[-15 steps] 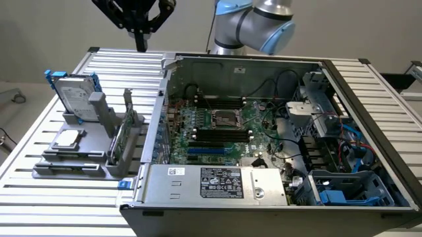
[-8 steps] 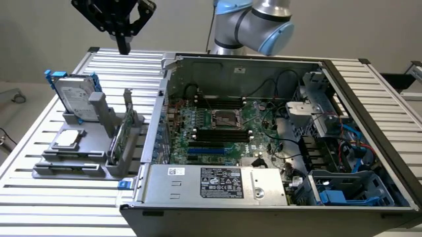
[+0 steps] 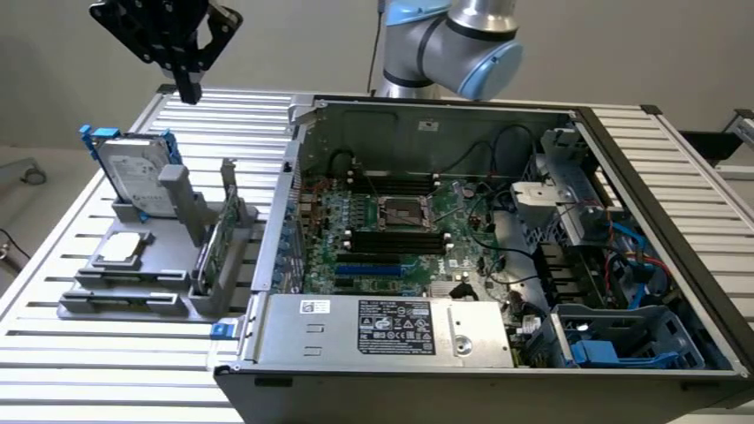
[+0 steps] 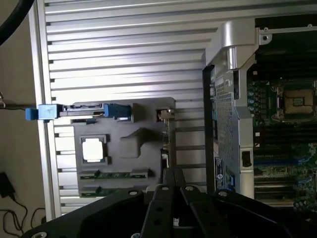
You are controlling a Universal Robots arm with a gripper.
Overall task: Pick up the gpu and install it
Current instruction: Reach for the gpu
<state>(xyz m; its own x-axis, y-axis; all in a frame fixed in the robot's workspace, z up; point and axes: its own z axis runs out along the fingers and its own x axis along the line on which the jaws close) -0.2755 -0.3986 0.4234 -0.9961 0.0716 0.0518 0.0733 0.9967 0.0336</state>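
Claw point(image 3: 189, 88) pinched shut and empty, hanging above the slatted table point(image 3: 71, 371); your gpu point(image 3: 224, 234) stands on edge in the grey holder point(image 3: 130, 296), just beside the open computer case point(image 3: 471, 124). Note the black-and-white label point(image 3: 397, 326) on the power supply point(image 3: 306, 340): print too small to read

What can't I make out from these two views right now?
gpu: stands edge-on in both views, so its shroud face is hidden.
holder: in the wrist view, one end lies behind the gripper.
computer case: its front is cut off by the exterior view's bottom edge.
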